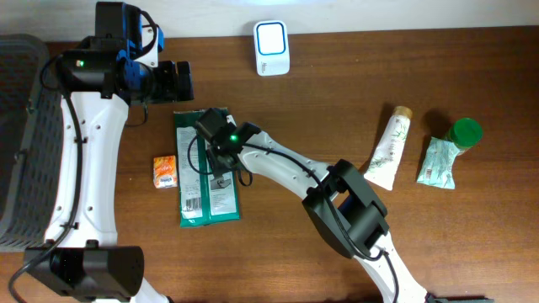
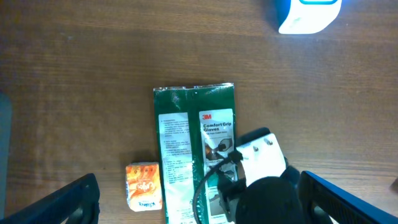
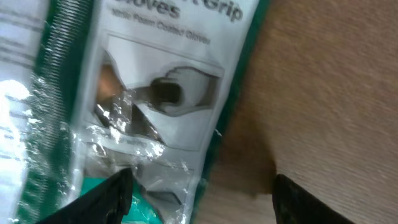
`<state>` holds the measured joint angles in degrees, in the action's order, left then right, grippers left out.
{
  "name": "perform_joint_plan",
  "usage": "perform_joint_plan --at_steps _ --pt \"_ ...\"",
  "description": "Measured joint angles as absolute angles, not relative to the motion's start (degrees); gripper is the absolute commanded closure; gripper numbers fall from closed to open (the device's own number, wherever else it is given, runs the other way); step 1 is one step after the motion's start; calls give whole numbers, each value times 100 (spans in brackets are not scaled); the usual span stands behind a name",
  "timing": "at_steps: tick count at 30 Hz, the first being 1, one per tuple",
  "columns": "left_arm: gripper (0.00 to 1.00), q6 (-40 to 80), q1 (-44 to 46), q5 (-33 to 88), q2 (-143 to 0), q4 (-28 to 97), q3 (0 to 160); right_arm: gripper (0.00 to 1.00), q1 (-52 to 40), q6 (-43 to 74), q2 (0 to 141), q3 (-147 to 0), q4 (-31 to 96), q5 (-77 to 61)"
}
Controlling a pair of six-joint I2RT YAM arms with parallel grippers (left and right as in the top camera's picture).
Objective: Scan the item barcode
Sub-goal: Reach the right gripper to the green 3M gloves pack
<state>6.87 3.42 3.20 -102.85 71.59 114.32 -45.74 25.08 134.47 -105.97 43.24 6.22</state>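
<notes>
You had a brown wooden worktop, with a strip of pale wall along its far edge. A dark basket sat at the left edge and a white scanner with a lit face stood near the far edge. A tube, a green-capped bottle and a pouch lay well to the right.

The green packet lay flat left of centre, with a small orange sachet just beside its left edge. Your right jaws stood apart, low over the packet's right side. One finger was above the packet and the other above bare wood, with the packet's edge between them. Whether either finger touched it, you could not tell. Your left jaws were wide apart and empty, beyond the packet's far end and clear of it.
</notes>
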Motion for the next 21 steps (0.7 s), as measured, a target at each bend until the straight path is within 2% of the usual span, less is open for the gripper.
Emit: perform_joint_plan --at_steps 3,7,9,13,14,15,16,17,19,21 --pt "1 687 342 320 -10285 7161 11432 28 -4508 2626 13447 -10667 4722 816" --pt "1 687 342 322 -10285 7159 11432 25 -3756 2655 13445 -10897 5878 740" --pt "1 687 342 370 -10285 7144 11432 26 -3179 2261 13450 -11028 6300 322" --pt "1 687 344 414 -10285 7140 11432 26 -2637 1326 13452 -11677 6910 -670" --pt "1 690 342 414 -10285 7137 11432 30 -2585 1111 13437 -11802 7161 -902" --pt "26 687 342 414 -10285 7135 11432 36 -2552 880 13332 -11854 7330 -1179" --pt "62 687 342 414 -10285 7133 11432 37 -2526 773 13229 -11889 7330 -1393" --pt "72 694 342 408 -10285 7175 11432 37 -2521 753 13146 -11893 7306 -1452" --pt "99 690 344 410 -10298 7349 11408 37 -2502 860 13128 -11858 7019 -1531" --pt "100 687 344 440 -10412 7356 11212 39 -2359 1000 13128 -11782 6934 -1675"
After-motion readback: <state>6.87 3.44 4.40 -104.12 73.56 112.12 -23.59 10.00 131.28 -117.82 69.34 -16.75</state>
